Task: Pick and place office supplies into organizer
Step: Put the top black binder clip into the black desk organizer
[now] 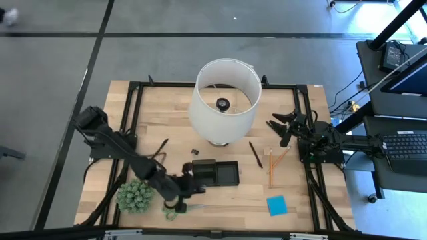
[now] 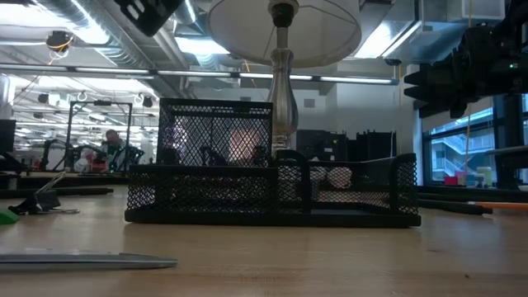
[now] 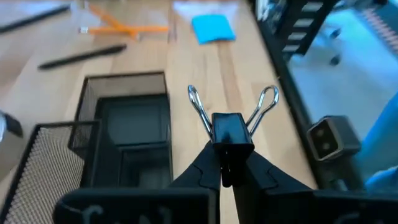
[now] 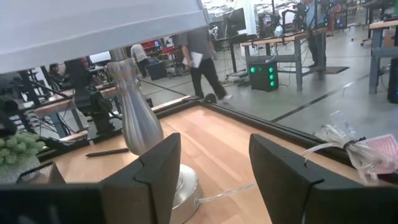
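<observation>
My left gripper [image 1: 191,184] hovers at the near left corner of the black mesh organizer [image 1: 217,173], shut on a small black binder clip [image 3: 227,129]. Green-handled scissors [image 1: 175,210] lie near the table's near edge. A dark pen [image 1: 255,155], orange pencils [image 1: 271,167] and the blue sticky-note pad [image 1: 276,205] lie right of the organizer. Another pen [image 1: 160,148] and a tiny clip [image 1: 195,153] lie on its far side. My right gripper [image 1: 280,128] waits open above the table's right part, its fingers [image 4: 158,168] facing the lamp. My left gripper pinches the binder clip by its black body [image 3: 227,138] between the two fingertips [image 3: 205,165]. The clip's silver wire handles [image 3: 199,106] stick out forward, away from the fingers. The clip is lifted clear above the wood beside the organizer's near wall [image 3: 166,118].
A big white lampshade [image 1: 223,100] on a silver stem [image 2: 285,107] stands just beyond the organizer. A spiky green plant ball [image 1: 135,195] sits left of the scissors. A black frame rail [image 1: 307,140] borders the table. People move in the room behind.
</observation>
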Robot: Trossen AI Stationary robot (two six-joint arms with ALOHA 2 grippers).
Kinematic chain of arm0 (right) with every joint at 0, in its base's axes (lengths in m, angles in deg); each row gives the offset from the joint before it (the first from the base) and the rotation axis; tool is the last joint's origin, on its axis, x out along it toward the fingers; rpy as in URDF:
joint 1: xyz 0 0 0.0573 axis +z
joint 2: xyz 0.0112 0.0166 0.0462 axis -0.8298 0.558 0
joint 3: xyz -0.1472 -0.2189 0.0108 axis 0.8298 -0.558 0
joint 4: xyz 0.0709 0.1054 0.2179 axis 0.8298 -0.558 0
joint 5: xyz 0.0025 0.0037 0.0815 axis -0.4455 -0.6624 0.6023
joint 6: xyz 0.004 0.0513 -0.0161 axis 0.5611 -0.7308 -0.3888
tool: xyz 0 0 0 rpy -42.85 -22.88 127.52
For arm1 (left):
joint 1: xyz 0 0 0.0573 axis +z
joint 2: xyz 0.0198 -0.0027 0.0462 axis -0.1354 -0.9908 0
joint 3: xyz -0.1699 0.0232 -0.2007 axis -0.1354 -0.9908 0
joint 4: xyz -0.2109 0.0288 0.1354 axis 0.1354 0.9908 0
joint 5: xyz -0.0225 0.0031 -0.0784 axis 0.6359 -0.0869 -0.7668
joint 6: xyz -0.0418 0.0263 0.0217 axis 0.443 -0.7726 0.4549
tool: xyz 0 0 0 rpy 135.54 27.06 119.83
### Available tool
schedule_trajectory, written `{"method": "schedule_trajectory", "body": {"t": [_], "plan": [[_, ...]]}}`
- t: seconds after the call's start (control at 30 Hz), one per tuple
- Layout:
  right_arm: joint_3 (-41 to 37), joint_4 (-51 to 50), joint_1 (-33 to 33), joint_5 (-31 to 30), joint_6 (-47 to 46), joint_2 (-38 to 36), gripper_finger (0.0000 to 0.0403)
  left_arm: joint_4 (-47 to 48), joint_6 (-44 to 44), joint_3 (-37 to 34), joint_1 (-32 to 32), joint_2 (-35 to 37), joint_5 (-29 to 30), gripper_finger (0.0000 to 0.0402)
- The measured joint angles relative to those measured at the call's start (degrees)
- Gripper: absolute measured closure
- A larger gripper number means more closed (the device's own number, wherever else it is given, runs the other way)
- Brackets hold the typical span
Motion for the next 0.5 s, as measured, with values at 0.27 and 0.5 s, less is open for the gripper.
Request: {"method": "schedule_trajectory", "body": {"t": [0.27, 0.5], "plan": [[0.0, 0.0, 0.0, 0.0, -0.2, 0.0, 0.0210, 17.9, 1.9, 12.4, 0.0, -11.5, 2.7, 0.0389], [0.0, 0.0, 0.0, 0.1, -4.6, 0.0, 0.0210, 23.6, 7.9, 15.3, 0.8, -16.1, 4.9, 0.0389]]}}
